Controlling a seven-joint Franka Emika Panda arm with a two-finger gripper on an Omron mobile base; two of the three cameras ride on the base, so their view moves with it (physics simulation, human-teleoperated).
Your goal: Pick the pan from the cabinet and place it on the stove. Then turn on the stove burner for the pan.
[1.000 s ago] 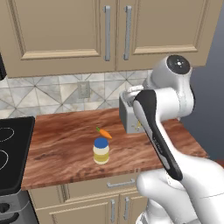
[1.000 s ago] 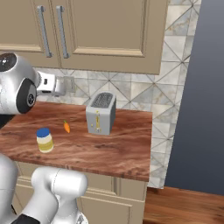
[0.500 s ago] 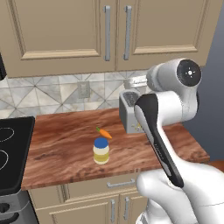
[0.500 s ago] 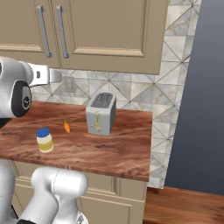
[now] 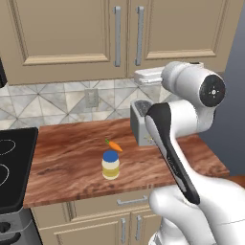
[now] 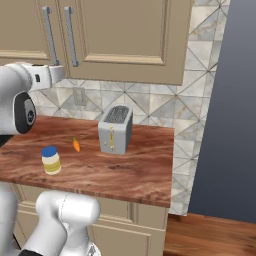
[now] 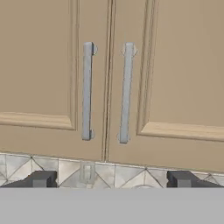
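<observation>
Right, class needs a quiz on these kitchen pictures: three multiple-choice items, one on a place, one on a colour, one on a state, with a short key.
1. Where does the carrot lie?
A. on the wooden counter between the jar and the toaster
B. on the stove
C. inside the toaster

2. What colour is the jar's lid?
A. red
B. blue
C. green

3. How do the cabinet doors stand?
A. both shut
B. one ajar
C. both wide open

Key:
1 A: the carrot rests on the counter, behind the jar and left of the toaster.
2 B: the lid is blue.
3 A: the cabinet doors meet flush, handles side by side, with the open end effector facing them.
</observation>
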